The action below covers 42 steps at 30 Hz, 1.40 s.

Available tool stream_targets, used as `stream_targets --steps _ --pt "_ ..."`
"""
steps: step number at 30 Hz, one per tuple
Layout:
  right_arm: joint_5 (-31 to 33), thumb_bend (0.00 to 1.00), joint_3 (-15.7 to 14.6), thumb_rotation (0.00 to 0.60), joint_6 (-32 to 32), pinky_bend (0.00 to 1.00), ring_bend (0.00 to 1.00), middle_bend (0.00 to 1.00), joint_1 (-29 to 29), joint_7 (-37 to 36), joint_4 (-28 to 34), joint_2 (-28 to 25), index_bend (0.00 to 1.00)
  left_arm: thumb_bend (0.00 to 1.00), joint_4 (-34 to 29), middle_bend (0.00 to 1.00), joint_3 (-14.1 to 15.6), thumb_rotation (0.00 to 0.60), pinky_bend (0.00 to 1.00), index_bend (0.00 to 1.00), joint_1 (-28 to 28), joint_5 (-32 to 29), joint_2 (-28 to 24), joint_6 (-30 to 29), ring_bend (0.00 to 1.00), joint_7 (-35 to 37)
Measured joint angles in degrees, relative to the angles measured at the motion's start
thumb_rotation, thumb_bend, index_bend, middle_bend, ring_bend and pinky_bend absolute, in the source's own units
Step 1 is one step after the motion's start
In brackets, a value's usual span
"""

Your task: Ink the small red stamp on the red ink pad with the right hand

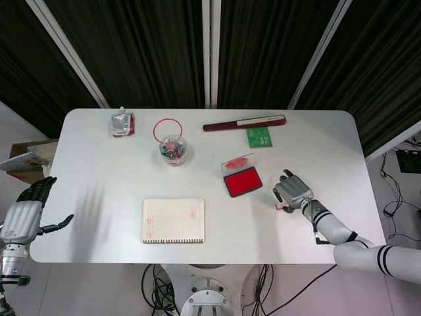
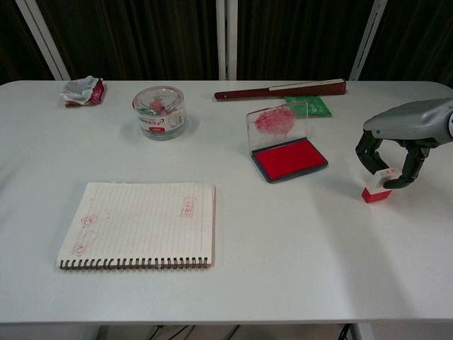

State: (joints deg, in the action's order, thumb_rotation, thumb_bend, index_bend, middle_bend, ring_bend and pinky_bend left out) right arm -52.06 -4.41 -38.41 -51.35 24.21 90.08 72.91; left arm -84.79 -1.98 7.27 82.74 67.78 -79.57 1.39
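Observation:
The small red stamp [image 2: 376, 191], red at the base with a white top, stands at table level to the right of the red ink pad [image 2: 290, 157]. My right hand [image 2: 398, 142] arches over it, its fingers curled around the white top. In the head view this right hand [image 1: 293, 191] covers most of the stamp [image 1: 279, 207], right of the ink pad [image 1: 242, 182]. The pad's clear lid [image 2: 277, 120] stands open behind it, smeared red. My left hand [image 1: 23, 214] hangs off the table's left edge, fingers spread and holding nothing.
A lined notebook [image 2: 141, 225] with red stamp marks lies at the front left. At the back are a clear jar of clips [image 2: 158, 112], a folded fan [image 2: 280, 89], a green packet and a crumpled packet [image 2: 83, 90].

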Motion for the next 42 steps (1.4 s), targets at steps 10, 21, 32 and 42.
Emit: stream_targets --steps 10,21,32,42 --pt "1.33 0.28 -0.67 0.6 1.26 0.0 0.15 0.44 -0.69 0.69 -0.46 0.15 0.56 0.16 -0.08 0.06 -0.15 0.287 0.21 0.0 0.06 -0.17 -0.09 -0.02 0.08 -0.18" --pt "0.06 0.27 -0.84 0.6 1.46 0.0 0.01 0.19 -0.78 -0.23 1.84 -2.09 0.26 0.16 -0.05 0.06 -0.08 0.285 0.21 0.0 0.11 0.01 -0.23 0.04 0.08 0.01" --pt "-6.9 0.23 -0.81 0.6 -3.25 0.0 0.0 0.0 3.05 -4.62 8.33 -8.88 0.0 0.16 -0.37 0.06 -0.01 0.284 0.21 0.0 -0.01 0.43 -0.51 -0.48 0.08 0.13" --pt "-21.44 0.17 -1.87 0.6 -28.82 0.0 0.0 0.0 18.47 -14.07 8.78 -12.65 0.0 0.16 -0.49 0.06 -0.2 0.274 0.21 0.0 -0.82 0.32 -1.03 -1.95 0.08 0.41"
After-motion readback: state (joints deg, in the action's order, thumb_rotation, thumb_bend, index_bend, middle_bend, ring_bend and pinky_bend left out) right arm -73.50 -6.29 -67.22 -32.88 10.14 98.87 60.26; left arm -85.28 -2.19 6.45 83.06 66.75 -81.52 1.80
